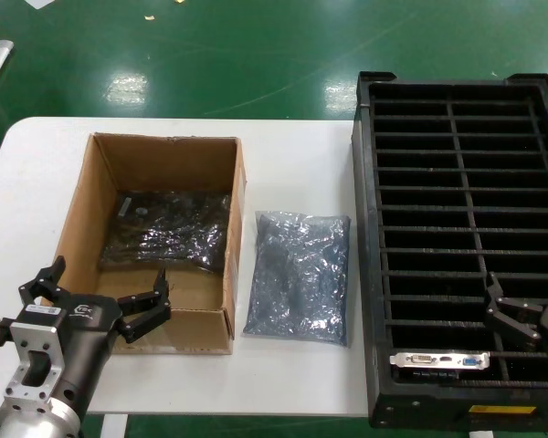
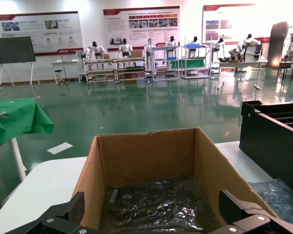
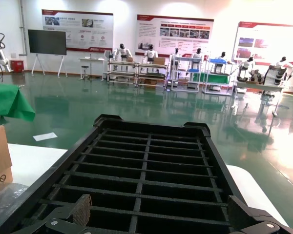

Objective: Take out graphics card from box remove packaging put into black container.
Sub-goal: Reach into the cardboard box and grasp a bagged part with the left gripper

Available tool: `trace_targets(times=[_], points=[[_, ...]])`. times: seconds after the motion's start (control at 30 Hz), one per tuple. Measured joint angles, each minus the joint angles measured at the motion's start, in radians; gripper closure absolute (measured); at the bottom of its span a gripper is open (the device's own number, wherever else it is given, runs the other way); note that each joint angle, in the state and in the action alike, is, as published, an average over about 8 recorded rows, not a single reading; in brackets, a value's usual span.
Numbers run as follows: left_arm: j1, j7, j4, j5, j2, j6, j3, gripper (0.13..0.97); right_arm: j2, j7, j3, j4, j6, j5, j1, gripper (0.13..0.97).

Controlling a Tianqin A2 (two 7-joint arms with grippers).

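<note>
The brown cardboard box (image 1: pixel 105 182) stands open on the table's left, with a dark bagged card (image 1: pixel 169 228) lying in it. This bag also shows in the left wrist view (image 2: pixel 156 204). A lighter grey-blue bag (image 1: pixel 299 274) lies flat between the box and the black container (image 1: pixel 370 228). A graphics card (image 1: pixel 440 359) with a silver bracket stands in the container's front row. My left gripper (image 1: pixel 110 271) is open and empty at the box's near left corner (image 2: pixel 154 217). My right gripper (image 1: pixel 543 297) is open and empty over the container's near right part (image 3: pixel 161 217).
The white table (image 1: pixel 36 164) ends close behind my left gripper. The box wall (image 2: pixel 146 151) faces the left wrist, with the container (image 2: pixel 273 141) beside it. The container's slotted rows (image 3: pixel 146 165) fill the lower middle of the right wrist view. Green floor lies beyond the table.
</note>
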State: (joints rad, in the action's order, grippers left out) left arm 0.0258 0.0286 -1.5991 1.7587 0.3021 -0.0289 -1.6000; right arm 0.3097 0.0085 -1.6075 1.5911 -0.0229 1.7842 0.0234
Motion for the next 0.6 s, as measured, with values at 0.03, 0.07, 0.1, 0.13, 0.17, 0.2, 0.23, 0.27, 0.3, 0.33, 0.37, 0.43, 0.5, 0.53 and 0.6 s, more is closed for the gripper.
trace_targets(times=[0.03,0.07,0.1,0.13,0.17,0.2,0.23,0.27,0.3,0.33,0.37,0.43,0.5,0.53,0.6], points=[[0.0,0.0,0.0,0.0,0.0,0.0,0.0,0.132,0.0,0.0,0.0,0.0,0.0,0.0,0.0,0.129],[0.0,0.0,0.0,0.0,0.0,0.0,0.0,0.132,0.0,0.0,0.0,0.0,0.0,0.0,0.0,0.129],[0.0,0.0,0.0,0.0,0.0,0.0,0.0,0.132,0.0,0.0,0.0,0.0,0.0,0.0,0.0,0.129],[0.0,0.0,0.0,0.0,0.0,0.0,0.0,0.132,0.0,0.0,0.0,0.0,0.0,0.0,0.0,0.129],[0.0,0.0,0.0,0.0,0.0,0.0,0.0,0.132,0.0,0.0,0.0,0.0,0.0,0.0,0.0,0.129],[0.0,0.0,0.0,0.0,0.0,0.0,0.0,0.132,0.0,0.0,0.0,0.0,0.0,0.0,0.0,0.129],[0.0,0.0,0.0,0.0,0.0,0.0,0.0,0.132,0.0,0.0,0.0,0.0,0.0,0.0,0.0,0.129],[0.0,0.0,0.0,0.0,0.001,0.0,-0.001,0.132,0.0,0.0,0.0,0.0,0.0,0.0,0.0,0.129],[0.0,0.001,0.0,0.0,0.004,0.0,-0.002,0.132,0.0,0.0,0.0,0.0,0.0,0.0,0.0,0.129],[0.001,0.002,-0.001,0.0,0.008,0.0,-0.004,0.132,0.0,0.0,0.0,0.0,0.0,0.0,0.0,0.129],[0.002,0.003,-0.002,0.0,0.015,0.001,-0.008,0.132,0.0,0.0,0.0,0.0,0.0,0.0,0.0,0.129],[0.007,0.003,-0.003,-0.003,0.034,0.001,-0.019,0.132,0.0,0.0,0.0,0.0,0.0,0.0,0.0,0.129],[0.019,0.002,-0.003,-0.012,0.063,-0.002,-0.034,0.132,0.0,0.0,0.0,0.0,0.0,0.0,0.0,0.129],[0.028,0.001,-0.002,-0.021,0.08,-0.006,-0.044,0.132,0.0,0.0,0.0,0.0,0.0,0.0,0.0,0.129],[0.056,-0.001,0.005,-0.048,0.117,-0.019,-0.063,0.132,0.0,0.0,0.0,0.0,0.0,0.0,0.0,0.129]])
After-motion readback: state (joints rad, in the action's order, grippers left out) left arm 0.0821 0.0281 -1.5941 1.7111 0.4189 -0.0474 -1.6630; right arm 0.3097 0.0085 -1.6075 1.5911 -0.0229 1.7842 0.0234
